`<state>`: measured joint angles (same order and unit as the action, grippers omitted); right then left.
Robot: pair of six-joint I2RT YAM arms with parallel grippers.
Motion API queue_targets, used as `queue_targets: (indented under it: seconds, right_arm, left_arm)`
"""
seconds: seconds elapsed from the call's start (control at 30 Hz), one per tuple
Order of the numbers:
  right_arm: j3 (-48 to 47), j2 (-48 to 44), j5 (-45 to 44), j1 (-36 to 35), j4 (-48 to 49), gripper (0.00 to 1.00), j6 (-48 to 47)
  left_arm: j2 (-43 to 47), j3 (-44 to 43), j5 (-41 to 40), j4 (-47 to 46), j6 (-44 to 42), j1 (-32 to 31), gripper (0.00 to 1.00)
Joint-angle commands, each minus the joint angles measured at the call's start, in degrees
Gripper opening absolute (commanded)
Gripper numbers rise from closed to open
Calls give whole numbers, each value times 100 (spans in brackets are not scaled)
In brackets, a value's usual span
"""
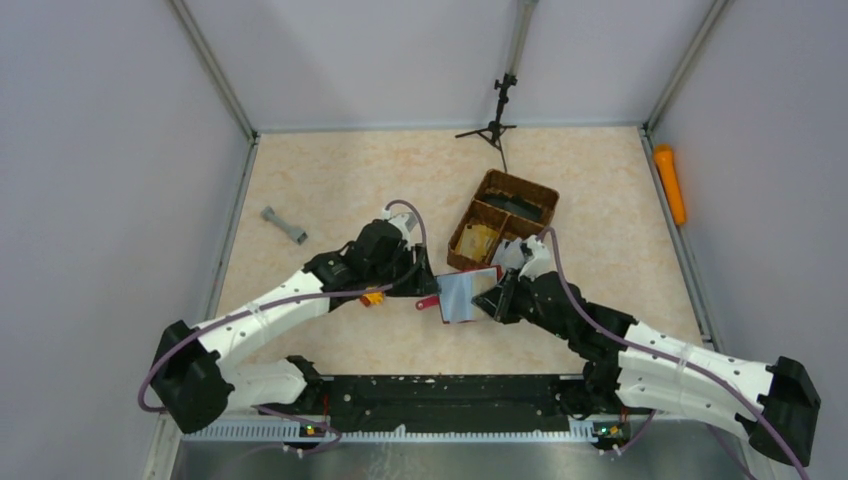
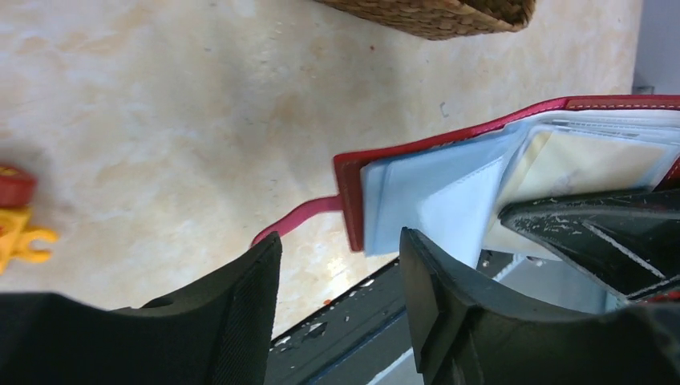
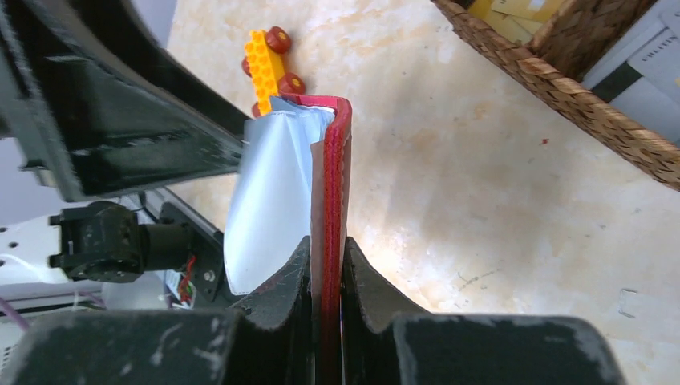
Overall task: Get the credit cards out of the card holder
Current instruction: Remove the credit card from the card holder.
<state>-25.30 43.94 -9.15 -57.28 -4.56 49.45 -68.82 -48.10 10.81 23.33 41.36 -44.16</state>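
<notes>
We see the right gripper (image 3: 326, 269) clenched on the dark red card holder (image 3: 333, 184). It pinches the cover edge-on between the two arms, just in front of the wicker basket (image 1: 503, 218). The near end of the holder is cut off behind the fingers, and we cannot tell whether any edge rests on the worktop (image 1: 330, 180). Its clear sleeves (image 2: 425, 196) fan out towards the left arm.

The left gripper (image 2: 341, 265) is released, jaws apart beside the holder's corner, with the red side tab (image 2: 293, 220) and worktop showing in the gap. We cannot tell whether one finger touches a sleeve.

A pale tan credit card (image 2: 577, 160) shows through one sleeve, partly covered by the right gripper's dark finger. Any further cards inside are hidden. The basket holds yellowish flat pieces we cannot identify. An orange toy block (image 3: 267, 60) lies beyond the holder, partly hidden by it.
</notes>
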Motion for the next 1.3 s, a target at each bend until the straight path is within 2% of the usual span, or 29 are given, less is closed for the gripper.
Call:
queue_targets:
  seconds: [0.0,0.1,0.17,0.27,0.43,0.57,0.73,0.83,1.0,1.17,1.27]
  right_arm:
    - [-222,35,-312,-47,-156,0,-206]
    - [-277,96,-353,-48,-210,0,-272]
    - [-283,98,-366,-53,-199,0,-284]
    - [-267,102,-369,-48,-142,0,-252]
    - [-176,48,-127,-47,199,0,-93]
    - [57,-187,94,-55,723,0,181]
    - [236,-413,172,-50,1136,0,470]
    - [236,-507,304,-54,1243,0,544]
    - [280,-752,391,-51,1387,0,647]
    - [306,-827,463,-40,1392,0,635]
    - [268,-742,587,-41,1403,0,603]
  left_arm:
    - [526,-32,-757,642,-172,64,60]
    - [684,-59,-1021,844,-159,74,65]
    - [771,-27,-1028,836,-70,74,81]
    - [1008,200,-524,253,-22,74,98]
    - [1282,1045,607,-1517,279,74,99]
    - [1186,1156,858,-1936,387,74,99]
    - [1564,1698,907,-3099,665,74,99]
    - [1692,1773,537,-2939,634,79,99]
    - [1648,1539,435,-2386,525,97,99]
    - [1852,1362,-104,-1688,148,101,99]
    - [2024,1321,-163,-1564,-119,101,99]
